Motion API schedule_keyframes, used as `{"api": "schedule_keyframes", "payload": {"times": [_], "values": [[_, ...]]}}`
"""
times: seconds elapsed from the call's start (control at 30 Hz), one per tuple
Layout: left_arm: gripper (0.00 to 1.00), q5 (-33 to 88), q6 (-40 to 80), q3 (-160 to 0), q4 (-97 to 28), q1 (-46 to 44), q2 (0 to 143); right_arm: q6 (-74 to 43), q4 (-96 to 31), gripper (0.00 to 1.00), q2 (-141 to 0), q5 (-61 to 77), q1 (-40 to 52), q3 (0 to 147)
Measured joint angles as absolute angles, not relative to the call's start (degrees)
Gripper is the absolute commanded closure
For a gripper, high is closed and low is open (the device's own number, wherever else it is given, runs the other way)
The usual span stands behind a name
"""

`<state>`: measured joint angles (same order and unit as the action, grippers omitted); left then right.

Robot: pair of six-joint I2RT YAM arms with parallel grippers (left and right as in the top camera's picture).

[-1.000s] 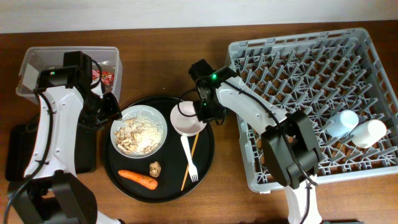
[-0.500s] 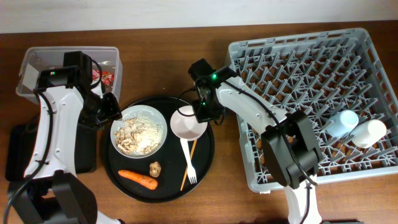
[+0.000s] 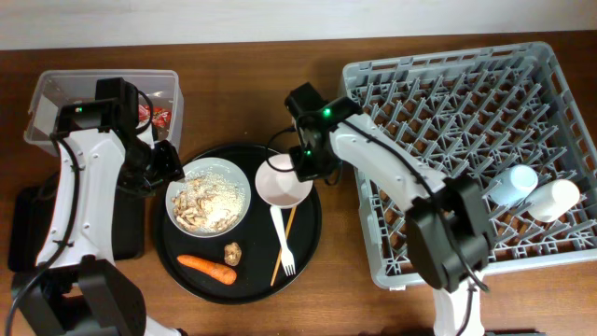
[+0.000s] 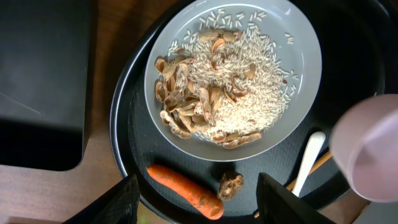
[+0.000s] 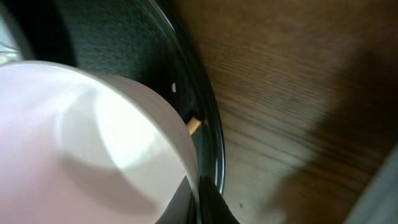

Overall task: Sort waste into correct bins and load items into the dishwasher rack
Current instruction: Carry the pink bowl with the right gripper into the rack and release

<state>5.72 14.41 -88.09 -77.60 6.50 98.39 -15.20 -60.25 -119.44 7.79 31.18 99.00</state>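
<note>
My right gripper [image 3: 303, 169] is shut on the right rim of the pale pink bowl [image 3: 282, 181], over the round black tray [image 3: 308, 233]. In the right wrist view the fingers [image 5: 200, 194] pinch the bowl wall [image 5: 87, 137]. My left gripper [image 3: 164, 164] is open and empty beside the left edge of the white plate [image 3: 239, 181], which holds beige food scraps [image 3: 207, 198]. The carrot [image 3: 207, 269], brown lump [image 3: 232, 252], white fork [image 3: 283, 235] and wooden stick [image 3: 282, 250] lie on the tray. The left wrist view shows the plate [image 4: 298, 68], carrot [image 4: 183, 190] and lump [image 4: 231, 185] between its fingers [image 4: 205, 210].
The clear tub [image 3: 65, 93] at the back left holds the red wrapper [image 3: 155, 115]. The shallow black tray [image 3: 28, 224] lies at the left. The grey rack [image 3: 448, 112] at the right holds the light-blue cup [image 3: 513, 184] and the white cup [image 3: 552, 199].
My right gripper has shifted slightly with the pink bowl, which now sits a little higher and flatter over the tray. The left arm has not moved.
</note>
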Motion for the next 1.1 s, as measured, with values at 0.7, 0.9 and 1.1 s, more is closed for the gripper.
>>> {"api": "schedule_keyframes", "payload": {"times": [0.7, 0.9, 1.1], "values": [[0.4, 5.72, 14.39, -88.09, -78.46, 6.5, 98.39, -7.01, -77.41, 0.96, -94.02, -8.97, 8.95, 99.0], [0.4, 5.72, 14.39, -88.09, -78.48, 6.5, 98.39, -12.19, -78.46, 0.96, -91.24, -31.88, 1.74, 99.0], [0.4, 5.72, 14.39, -88.09, -78.5, 6.5, 98.39, -23.18, -74.13, 0.96, -92.99, -48.07, -0.25, 99.0]]}}
